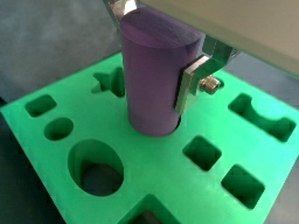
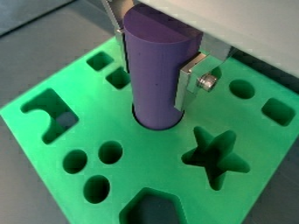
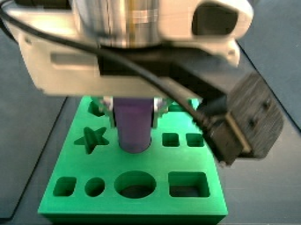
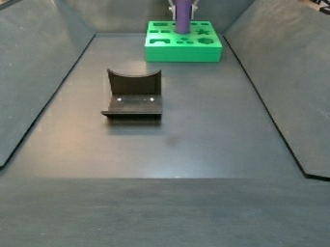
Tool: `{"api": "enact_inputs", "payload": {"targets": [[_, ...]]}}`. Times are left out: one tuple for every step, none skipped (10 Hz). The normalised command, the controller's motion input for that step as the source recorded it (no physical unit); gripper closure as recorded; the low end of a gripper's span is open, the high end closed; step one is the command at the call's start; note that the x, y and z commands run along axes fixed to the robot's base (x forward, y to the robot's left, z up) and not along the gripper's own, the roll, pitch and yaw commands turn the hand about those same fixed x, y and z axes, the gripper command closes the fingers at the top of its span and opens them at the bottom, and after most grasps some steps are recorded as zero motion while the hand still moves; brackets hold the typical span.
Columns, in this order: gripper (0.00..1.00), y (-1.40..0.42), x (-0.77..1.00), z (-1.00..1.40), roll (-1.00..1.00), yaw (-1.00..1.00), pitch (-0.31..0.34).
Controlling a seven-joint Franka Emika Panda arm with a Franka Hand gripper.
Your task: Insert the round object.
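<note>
- The claw (image 1: pixel 158 52) points straight down over the green board, clenched on the upper part of the round object (image 1: pixel 156 74); its flat silver fingers (image 2: pixel 194 74) press the sides.
- The round object, a smooth matte purple cylinder, stands upright with its lower end in the board's round middle hole.
- The green board (image 2: pixel 246 122) is a thick block cut with star, round, oval and square holes, lying at the desk's far edge.
- The fixture (image 4: pixel 131 94), a dark L-shaped bracket, stands well apart, nearer mid-desk (image 4: pixel 194 145).
</note>
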Motion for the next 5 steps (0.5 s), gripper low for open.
{"api": "enact_inputs", "payload": {"targets": [[1.00,-0.15,0.23,-1.00,0.00,0.00,-0.051],[1.00,-0.05,0.18,-1.00,0.04,0.00,-0.017],[1.00,-0.12,0.09,-1.00,0.04,0.00,-0.069],[1.00,-0.05,0.00,-0.79,-0.09,0.00,-0.186],[1.00,0.00,0.00,-0.68,-0.13,0.00,-0.226]]}}
